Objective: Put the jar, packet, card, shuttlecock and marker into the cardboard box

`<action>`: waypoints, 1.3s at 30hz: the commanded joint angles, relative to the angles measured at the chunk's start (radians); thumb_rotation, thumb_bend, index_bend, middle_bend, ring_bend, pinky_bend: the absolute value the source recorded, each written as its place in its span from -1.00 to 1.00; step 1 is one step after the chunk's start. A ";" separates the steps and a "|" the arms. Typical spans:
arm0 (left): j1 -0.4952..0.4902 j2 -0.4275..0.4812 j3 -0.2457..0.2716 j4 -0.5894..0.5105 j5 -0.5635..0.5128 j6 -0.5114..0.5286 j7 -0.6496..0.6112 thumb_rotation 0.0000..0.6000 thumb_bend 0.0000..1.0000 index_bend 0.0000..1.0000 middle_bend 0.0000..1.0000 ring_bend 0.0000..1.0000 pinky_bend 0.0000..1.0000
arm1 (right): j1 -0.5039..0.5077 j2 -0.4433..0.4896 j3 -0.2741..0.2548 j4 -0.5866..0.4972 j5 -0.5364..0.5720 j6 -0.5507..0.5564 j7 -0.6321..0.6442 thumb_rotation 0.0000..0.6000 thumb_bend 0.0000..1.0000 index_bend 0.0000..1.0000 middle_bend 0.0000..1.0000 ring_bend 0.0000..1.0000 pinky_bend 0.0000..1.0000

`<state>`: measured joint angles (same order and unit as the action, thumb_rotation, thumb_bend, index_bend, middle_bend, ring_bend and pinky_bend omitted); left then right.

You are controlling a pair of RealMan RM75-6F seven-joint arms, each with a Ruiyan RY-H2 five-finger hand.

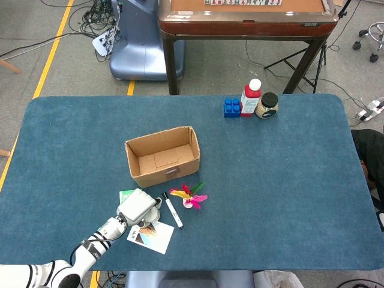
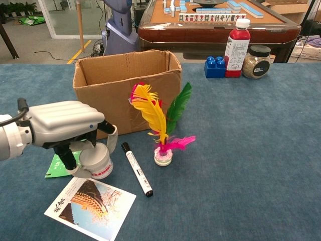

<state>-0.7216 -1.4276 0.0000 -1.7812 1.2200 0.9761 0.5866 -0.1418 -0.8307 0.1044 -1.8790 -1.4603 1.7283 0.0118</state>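
My left hand (image 2: 61,125) (image 1: 137,206) grips a small white jar (image 2: 96,160) (image 1: 153,211), fingers curled around its sides, just above the table in front of the cardboard box (image 2: 125,88) (image 1: 162,156). A green packet (image 2: 56,167) (image 1: 125,194) lies partly under the hand. The picture card (image 2: 91,201) (image 1: 150,235) lies flat near the front edge. A black-and-white marker (image 2: 136,168) (image 1: 173,210) lies to the right of the jar. The feathered shuttlecock (image 2: 161,125) (image 1: 188,197) stands upright beside the box. My right hand is out of sight.
At the far right stand a blue block (image 2: 214,67), a red bottle (image 2: 236,48) and a dark-lidded glass jar (image 2: 256,62). A mahjong table (image 2: 210,22) stands beyond the table's far edge. The box is open at the top.
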 commanded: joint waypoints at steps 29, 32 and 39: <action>-0.118 0.385 -0.264 -0.250 -0.287 0.120 0.143 1.00 -0.73 0.14 0.90 0.85 1.00 | 0.007 0.002 -0.001 0.001 0.005 -0.017 -0.001 1.00 -0.62 -0.49 -0.30 -0.48 -0.22; -0.160 0.360 -0.270 -0.226 -0.327 0.094 0.162 1.00 -0.73 0.13 0.90 0.85 1.00 | 0.009 0.002 0.000 0.001 0.011 -0.023 0.000 1.00 -0.62 -0.49 -0.30 -0.48 -0.22; -0.253 0.255 -0.271 -0.112 -0.439 0.053 0.196 1.00 -0.73 0.12 0.90 0.85 1.00 | 0.010 0.004 -0.003 -0.003 0.006 -0.024 -0.003 1.00 -0.62 -0.49 -0.30 -0.48 -0.22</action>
<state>-0.9477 -1.1436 -0.2695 -1.9230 0.8094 1.0439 0.7702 -0.1320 -0.8273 0.1015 -1.8815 -1.4541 1.7042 0.0086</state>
